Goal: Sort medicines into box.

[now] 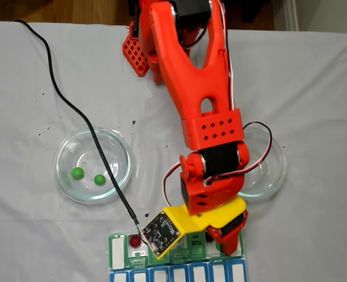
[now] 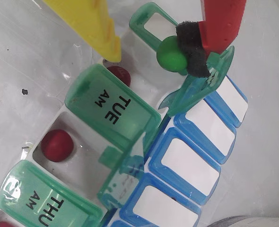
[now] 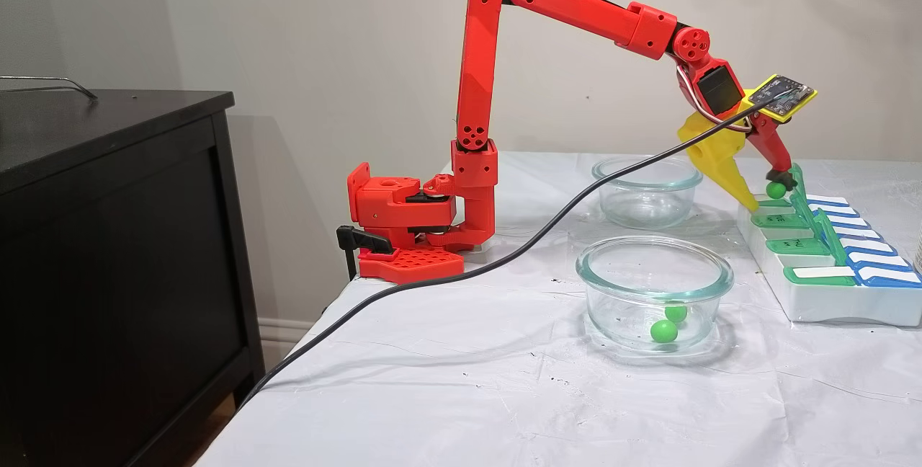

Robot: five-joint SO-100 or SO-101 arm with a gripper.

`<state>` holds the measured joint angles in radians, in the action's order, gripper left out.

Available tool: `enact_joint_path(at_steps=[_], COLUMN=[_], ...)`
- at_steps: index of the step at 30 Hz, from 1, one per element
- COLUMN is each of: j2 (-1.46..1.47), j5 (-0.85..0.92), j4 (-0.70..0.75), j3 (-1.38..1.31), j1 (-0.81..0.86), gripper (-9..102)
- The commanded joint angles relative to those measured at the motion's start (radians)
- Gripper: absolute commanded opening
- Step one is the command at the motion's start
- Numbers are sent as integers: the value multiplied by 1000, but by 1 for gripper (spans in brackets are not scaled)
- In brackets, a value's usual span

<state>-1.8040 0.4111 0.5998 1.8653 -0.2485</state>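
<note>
In the wrist view my gripper [image 2: 146, 57] stands open over the box [image 2: 112, 111]. A bright green medicine ball [image 2: 171, 54] sits against the black pad of the red finger [image 2: 194, 49], well apart from the yellow finger [image 2: 108, 40], beside a raised green lid. Dark red balls lie in open compartments [image 2: 57, 145] [image 2: 119, 74]. In a fixed view the gripper [image 3: 765, 193] hovers at the far end of the box [image 3: 828, 305] with the green ball [image 3: 775, 189] at its red tip. Two green balls [image 1: 77, 173] [image 1: 99, 179] lie in a glass dish [image 1: 67, 179].
A second glass dish [image 1: 270, 173] with nothing in it sits partly under the arm. A black cable [image 1: 73, 108] runs across the white cloth and over the first dish to the wrist camera. The arm's red base [image 3: 403, 236] is clamped at the table edge beside a black cabinet [image 3: 108, 236].
</note>
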Motion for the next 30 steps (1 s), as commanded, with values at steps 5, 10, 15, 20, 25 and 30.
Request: enact_joint_path(at_steps=[5,10,15,20,25,30], j2=[-92,-115,-120,-121,-201,-364], j5=[-3,15,18,14,48,117], j4=[-48,-40,-41,-41,20,201], j3=[-26,-6,6,11,21,15], j1=[15,15,15,17,25,55], gripper=[26,21,22,25,16,0])
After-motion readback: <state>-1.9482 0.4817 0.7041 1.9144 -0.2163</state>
